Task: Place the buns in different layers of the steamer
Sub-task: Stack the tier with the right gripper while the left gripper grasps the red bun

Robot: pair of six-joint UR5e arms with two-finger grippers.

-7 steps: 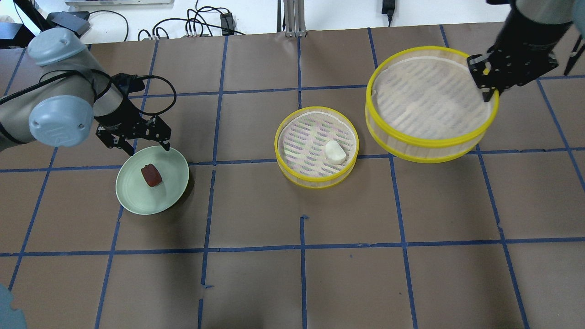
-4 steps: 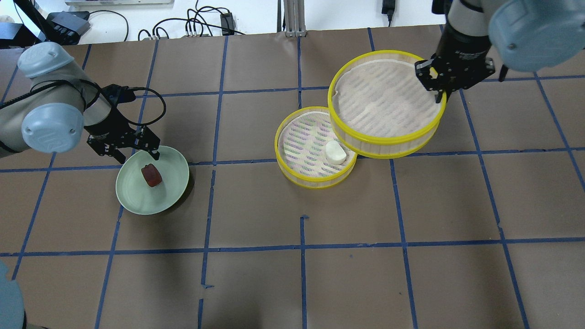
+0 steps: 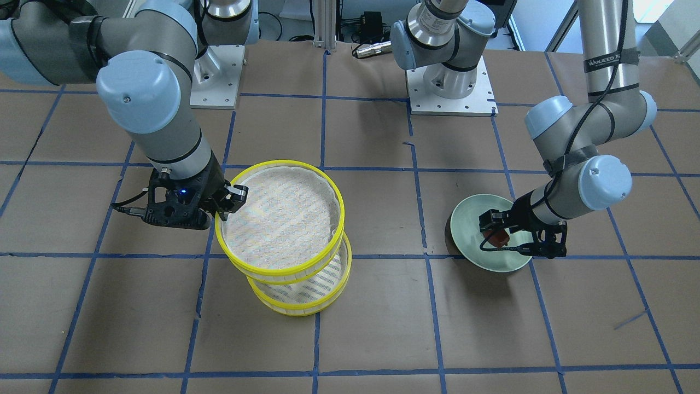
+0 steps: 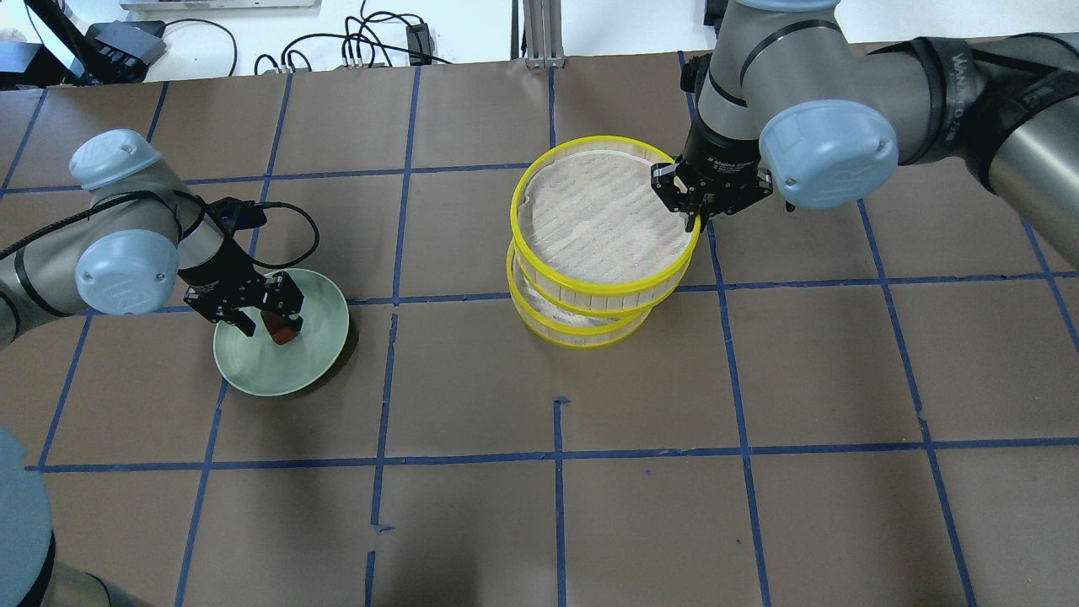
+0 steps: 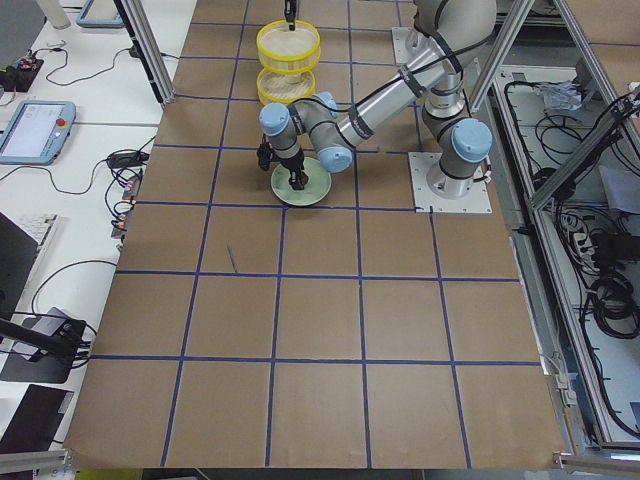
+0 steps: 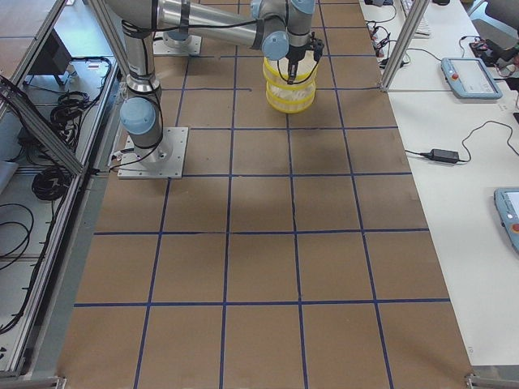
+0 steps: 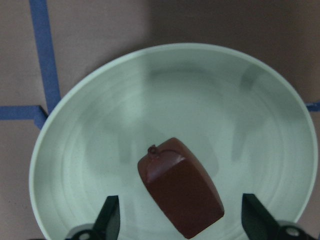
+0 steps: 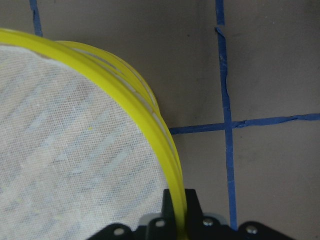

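Our right gripper point(image 4: 698, 217) has swung the round yellow-rimmed, cloth-lined steamer tray point(image 4: 590, 219), empty and pinched by its rim, over the matching lower tray point(image 4: 577, 333), whose inside is hidden. Our left gripper point(image 4: 271, 324) has dropped, jaws wide astride the dark reddish-brown oval bun point(image 7: 180, 200) on the pale green plate point(image 7: 200, 100).

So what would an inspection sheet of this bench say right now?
Surface: table, brown paper with a blue tape grid.
Job's things: upper tray held over lower tray, offset; brown bun on plate.
Clutter: nothing seen.
Pincers: right pincer shut on upper tray's rim; left pincer open, astride the bun.
Cables: black cables beyond the far edge.
Surroundings: tablet on side bench.
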